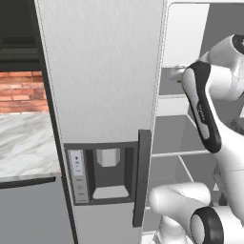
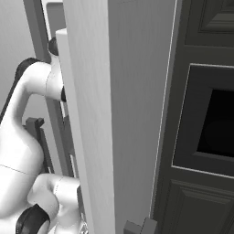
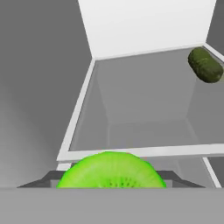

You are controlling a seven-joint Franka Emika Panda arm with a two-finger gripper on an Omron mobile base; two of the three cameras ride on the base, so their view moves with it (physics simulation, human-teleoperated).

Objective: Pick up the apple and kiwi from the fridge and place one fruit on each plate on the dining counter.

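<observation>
We see pincer (image 3: 112,186) clamped on kiwi (image 3: 111,170), cut face toward camera, above fridge (image 1: 100,71) shelf (image 3: 144,118); dark green oval thing (image 3: 204,64) at shelf's far corner.

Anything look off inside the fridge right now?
Nothing stands out. The kiwi sits between the gripper tips, cut face toward the camera, and a dark green oblong item rests on a fridge shelf behind it.

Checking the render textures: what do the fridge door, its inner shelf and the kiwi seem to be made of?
The fridge door looks like brushed metal: fine vertical grain, dull silver-grey. The shelf seems to be clear glass with a pale rim, since the space below shows through. The kiwi looks like soft fruit flesh: a lime-green cut face with dark seeds.
</observation>
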